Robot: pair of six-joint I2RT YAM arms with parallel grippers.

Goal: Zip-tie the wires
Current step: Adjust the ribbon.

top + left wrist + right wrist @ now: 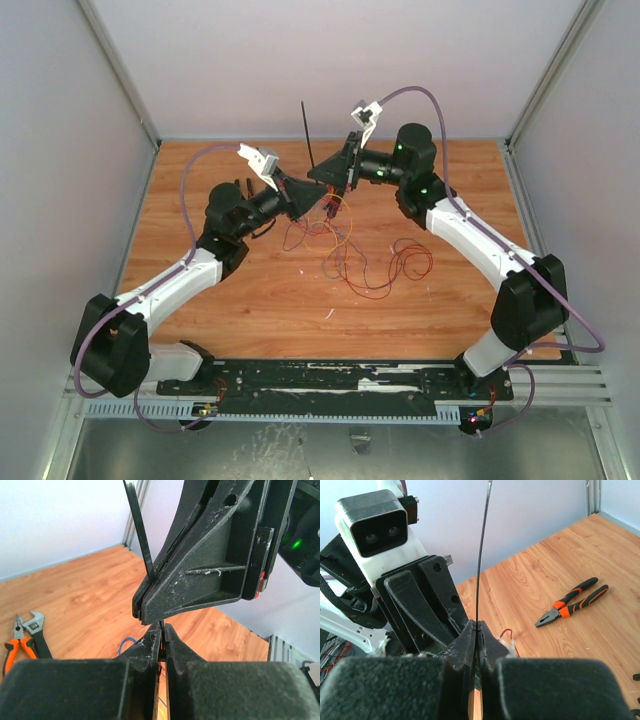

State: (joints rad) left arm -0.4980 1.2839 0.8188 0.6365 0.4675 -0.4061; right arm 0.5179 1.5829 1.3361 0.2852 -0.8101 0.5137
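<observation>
The zip tie (pixel 308 135) is a thin black strip standing upright above the table's middle. My right gripper (pixel 314 174) is shut on its lower part, and the strip (pixel 481 550) rises straight out of the closed tips (pixel 478 625). My left gripper (pixel 326 196) meets the right one tip to tip just below. Its jaws (pixel 163 628) are pressed on a thin black piece with a bit of red beside it. The wires (pixel 347 252), red and orange loops, hang from that meeting point and spread over the wooden table (pixel 200 180). A red strand (pixel 508 632) shows beside my right fingers.
Orange-handled pliers (pixel 572 602) lie on the wood, with a grey wrench (pixel 36 630) next to the pliers (pixel 19 642). A blue wire loop (pixel 126 643) lies below the left fingers. White walls close in the table on three sides.
</observation>
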